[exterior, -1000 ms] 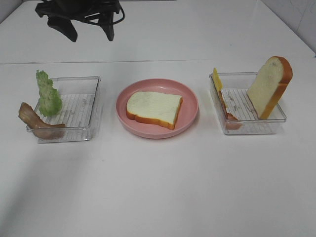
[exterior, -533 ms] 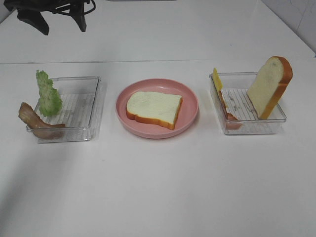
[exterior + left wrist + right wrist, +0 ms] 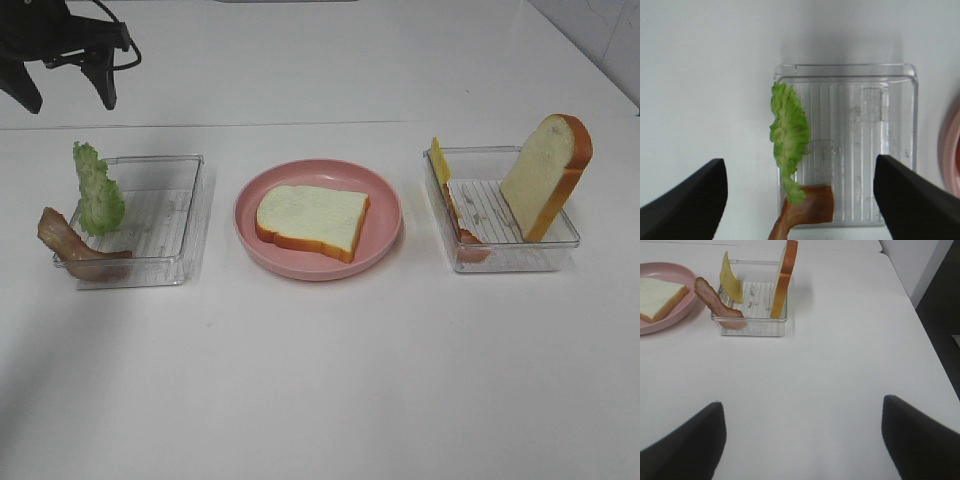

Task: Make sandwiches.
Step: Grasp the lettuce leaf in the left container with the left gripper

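Swinging leftward over the last second, the left gripper (image 3: 65, 95) now hangs high over the lettuce (image 3: 787, 135) and bacon strip (image 3: 807, 207) at the left tray (image 3: 900, 150), jaws wide apart and empty (probably lining up the next layer). One bread slice (image 3: 312, 218) lies on the pink plate (image 3: 385, 235). The right gripper (image 3: 802, 440), equally spread, holds nothing.
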You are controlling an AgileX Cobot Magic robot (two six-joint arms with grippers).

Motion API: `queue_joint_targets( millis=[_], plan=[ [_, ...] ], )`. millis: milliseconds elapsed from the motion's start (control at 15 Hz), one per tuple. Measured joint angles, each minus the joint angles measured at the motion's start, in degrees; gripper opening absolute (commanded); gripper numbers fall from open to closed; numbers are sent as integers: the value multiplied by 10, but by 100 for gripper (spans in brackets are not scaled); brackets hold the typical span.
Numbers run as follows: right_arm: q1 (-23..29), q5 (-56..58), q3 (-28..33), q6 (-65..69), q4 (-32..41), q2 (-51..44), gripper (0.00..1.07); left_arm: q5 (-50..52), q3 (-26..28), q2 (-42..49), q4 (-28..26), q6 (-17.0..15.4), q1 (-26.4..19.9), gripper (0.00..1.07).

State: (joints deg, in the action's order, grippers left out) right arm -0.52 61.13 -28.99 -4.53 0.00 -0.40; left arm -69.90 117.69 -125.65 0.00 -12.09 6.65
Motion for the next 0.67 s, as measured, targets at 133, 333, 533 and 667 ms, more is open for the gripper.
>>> queue_joint_targets(
  millis=[133, 333, 533, 667],
  plan=[
    [0, 0, 0, 0, 0, 0, 80, -1, -3, -9, 0, 0, 0, 73],
    [0, 0, 0, 0, 0, 0, 80, -1, -5, -42, 7, -2, 0, 66],
    [0, 0, 0, 0, 0, 0, 80, 0, -5, -65, 7, -2, 0, 66],
    [0, 0, 0, 0, 0, 0, 80, 0, -5, -83, 9, -2, 0, 66]
  ],
)
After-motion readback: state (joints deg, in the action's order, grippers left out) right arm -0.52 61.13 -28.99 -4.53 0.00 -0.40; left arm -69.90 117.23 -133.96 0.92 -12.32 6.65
